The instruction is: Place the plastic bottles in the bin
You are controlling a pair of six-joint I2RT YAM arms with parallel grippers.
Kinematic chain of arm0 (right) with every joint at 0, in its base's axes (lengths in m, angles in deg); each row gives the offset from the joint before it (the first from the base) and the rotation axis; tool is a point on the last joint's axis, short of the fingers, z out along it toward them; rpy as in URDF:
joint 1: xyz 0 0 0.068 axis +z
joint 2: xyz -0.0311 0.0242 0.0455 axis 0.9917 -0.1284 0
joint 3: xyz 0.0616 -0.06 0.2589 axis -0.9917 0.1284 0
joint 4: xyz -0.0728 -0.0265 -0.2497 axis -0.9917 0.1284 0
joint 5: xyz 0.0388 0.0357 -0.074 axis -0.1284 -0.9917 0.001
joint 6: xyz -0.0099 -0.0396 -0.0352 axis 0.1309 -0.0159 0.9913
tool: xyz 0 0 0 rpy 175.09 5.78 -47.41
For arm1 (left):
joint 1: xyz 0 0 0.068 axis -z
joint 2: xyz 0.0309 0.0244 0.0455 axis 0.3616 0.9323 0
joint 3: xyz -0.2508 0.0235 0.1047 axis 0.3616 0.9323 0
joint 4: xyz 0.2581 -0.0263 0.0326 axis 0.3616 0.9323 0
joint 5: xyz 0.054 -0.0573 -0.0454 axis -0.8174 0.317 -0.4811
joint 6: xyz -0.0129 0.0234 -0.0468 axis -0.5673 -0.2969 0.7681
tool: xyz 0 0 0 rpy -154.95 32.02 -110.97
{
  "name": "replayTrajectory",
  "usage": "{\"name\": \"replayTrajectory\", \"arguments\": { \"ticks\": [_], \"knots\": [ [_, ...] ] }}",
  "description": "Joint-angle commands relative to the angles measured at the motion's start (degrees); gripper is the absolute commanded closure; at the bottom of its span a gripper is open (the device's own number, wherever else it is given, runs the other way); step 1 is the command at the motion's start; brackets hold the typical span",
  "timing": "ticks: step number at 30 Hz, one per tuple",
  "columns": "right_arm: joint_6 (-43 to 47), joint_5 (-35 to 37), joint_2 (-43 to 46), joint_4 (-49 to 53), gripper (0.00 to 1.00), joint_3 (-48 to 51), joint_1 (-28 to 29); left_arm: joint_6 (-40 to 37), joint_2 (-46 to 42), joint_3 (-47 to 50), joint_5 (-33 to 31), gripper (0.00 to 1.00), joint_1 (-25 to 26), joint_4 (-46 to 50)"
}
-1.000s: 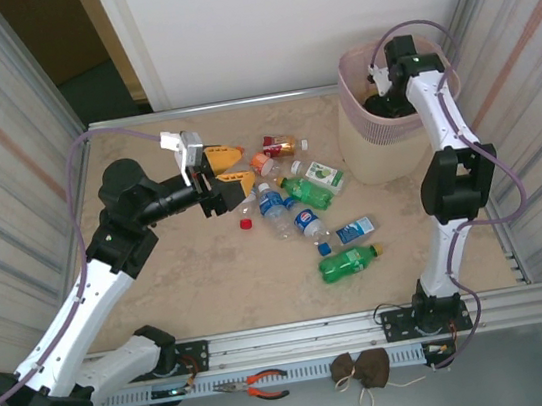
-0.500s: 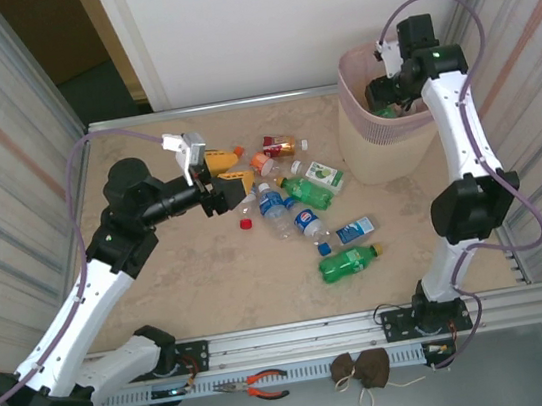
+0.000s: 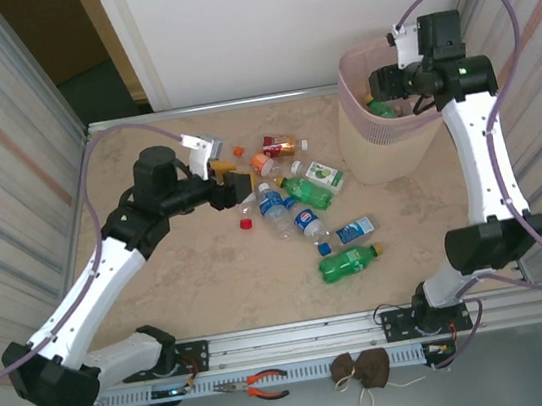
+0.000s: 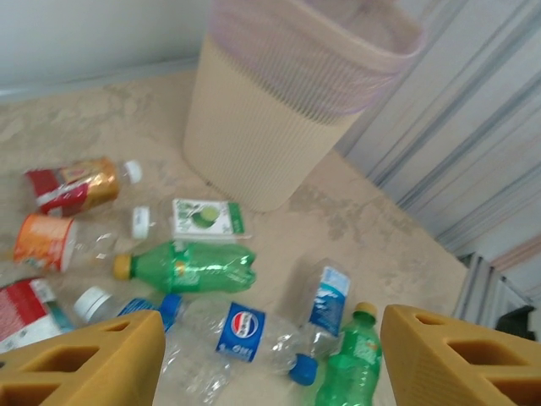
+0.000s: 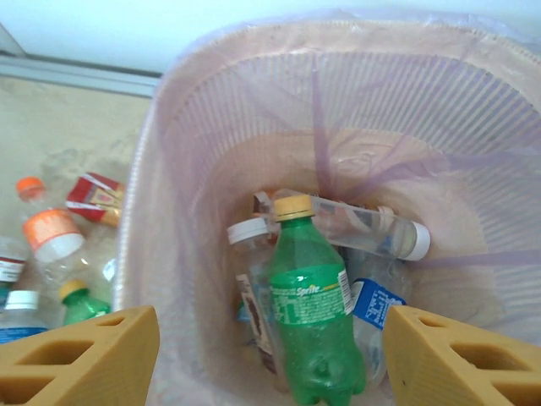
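Top external: red cap [image 3: 246,224] nr bottles [image 3: 274,209]

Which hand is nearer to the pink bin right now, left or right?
Right. The right hand hangs over the bin, above the bottles inside. The left hand is far off across the table, beside the loose bottles.

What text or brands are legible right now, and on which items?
"Sprite": label of the green bottle in the bin.
"Pepsi", with the globe logo: blue label of the clear bottle.
Labels on the other bottles: too blurred to read.
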Motion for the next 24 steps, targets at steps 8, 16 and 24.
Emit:
{"name": "replayTrajectory", "arguments": {
  "ticks": [8,16,24],
  "knots": [
    [-3.8,-2.2,10.3,-5.9,0.33,10.6,1.9,-0.9,9.9,-4.0,-13.5,0.34,-0.7,13.8],
    [-4.4,-2.2,13.7,-6.9,0.33,16.0,2.1,1.5,18.6,-1.1,-14.9,0.36,-0.9,14.2],
    [-4.7,-2.5,15.0,-7.4,0.33,18.3,2.2,2.8,27.4,0.4,-15.0,0.37,-1.1,11.9]
  ]
}}
